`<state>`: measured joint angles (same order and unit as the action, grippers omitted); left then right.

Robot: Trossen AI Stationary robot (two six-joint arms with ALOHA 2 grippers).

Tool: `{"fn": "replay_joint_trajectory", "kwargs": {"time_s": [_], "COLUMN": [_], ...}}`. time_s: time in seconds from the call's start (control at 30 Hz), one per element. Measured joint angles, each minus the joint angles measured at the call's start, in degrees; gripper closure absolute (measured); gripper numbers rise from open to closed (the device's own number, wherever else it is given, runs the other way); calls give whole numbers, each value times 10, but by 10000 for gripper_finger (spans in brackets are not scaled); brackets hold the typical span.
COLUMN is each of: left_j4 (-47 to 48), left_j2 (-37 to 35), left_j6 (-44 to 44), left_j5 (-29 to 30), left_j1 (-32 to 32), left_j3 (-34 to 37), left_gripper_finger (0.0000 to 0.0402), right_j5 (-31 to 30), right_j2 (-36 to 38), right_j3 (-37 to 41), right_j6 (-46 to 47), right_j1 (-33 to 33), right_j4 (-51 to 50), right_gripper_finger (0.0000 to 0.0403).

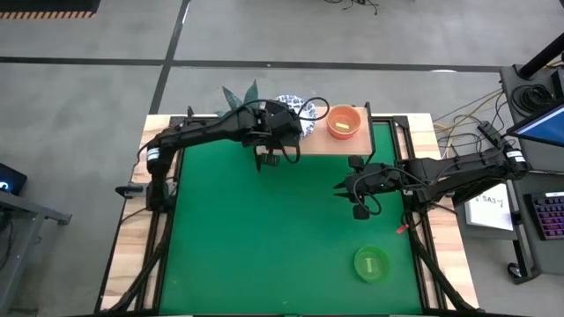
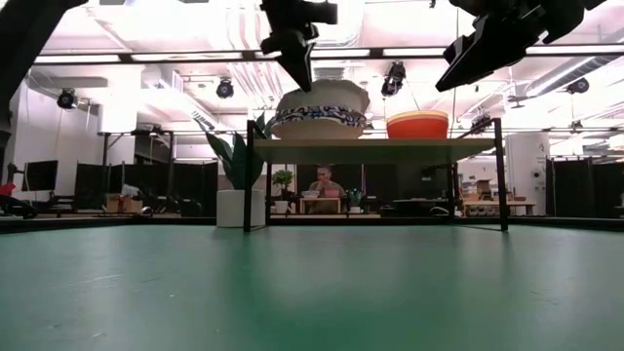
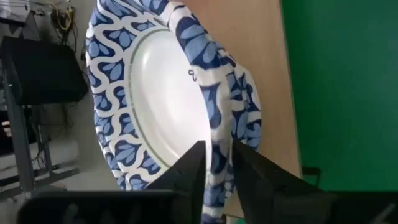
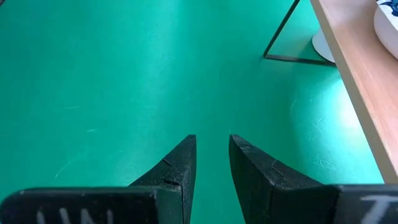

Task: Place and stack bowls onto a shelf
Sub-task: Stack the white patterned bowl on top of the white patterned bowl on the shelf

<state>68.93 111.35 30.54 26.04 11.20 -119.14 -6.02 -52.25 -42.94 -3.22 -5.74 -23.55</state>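
Observation:
A stack of wide white bowls (image 1: 297, 109) with blue-patterned wavy rims stands on the left part of the light wood shelf (image 1: 339, 146); their number I cannot tell. My left gripper (image 3: 217, 155) is over the stack's near side, opening at the top bowl (image 3: 161, 93). A red bowl (image 1: 345, 121) stands on the shelf's right part. The green bowl (image 1: 371, 264) sits on the mat near the right front. My right gripper (image 1: 349, 190) hovers open above the mat, holding nothing. The purple bowl is out of view. My left gripper is slightly open at the top bowl's near rim (image 3: 219, 140), one finger (image 3: 189, 171) inside the bowl and the other outside. The fingers come from above, pointing down (image 2: 300, 68). The bowl sits nested upright in the stack on the shelf (image 2: 390, 149).
A potted plant (image 2: 239, 156) stands at the shelf's left end, just behind the table's far edge. The green mat (image 1: 264, 238) covers most of the table between the arms. Thin black shelf legs (image 2: 500, 175) stand at the shelf's corners. A person sits far off in the room (image 2: 323, 185).

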Motion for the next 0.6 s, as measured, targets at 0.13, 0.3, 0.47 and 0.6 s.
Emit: {"fn": "replay_joint_trajectory", "kwargs": {"time_s": [0.13, 0.3, 0.47, 0.6], "left_j4": [1, 17, 27, 26], "left_j2": [15, 24, 17, 13], "left_j6": [-6, -16, -31, -60], "left_j5": [0, 0, -3, -64], "left_j1": [5, 5, -4, -6], "left_j3": [-19, -46, -83, -126], "left_gripper_finger": [309, 264, 235, 231], "right_j5": [0, 0, 0, 0], "right_j2": [0, 0, 0, 0], "right_j3": [0, 0, 0, 0], "right_j6": [0, 2, 2, 3], "right_j1": [0, 0, 0, 0], "right_j4": [0, 0, 0, -1], "right_gripper_finger": [316, 316, 316, 316]}}
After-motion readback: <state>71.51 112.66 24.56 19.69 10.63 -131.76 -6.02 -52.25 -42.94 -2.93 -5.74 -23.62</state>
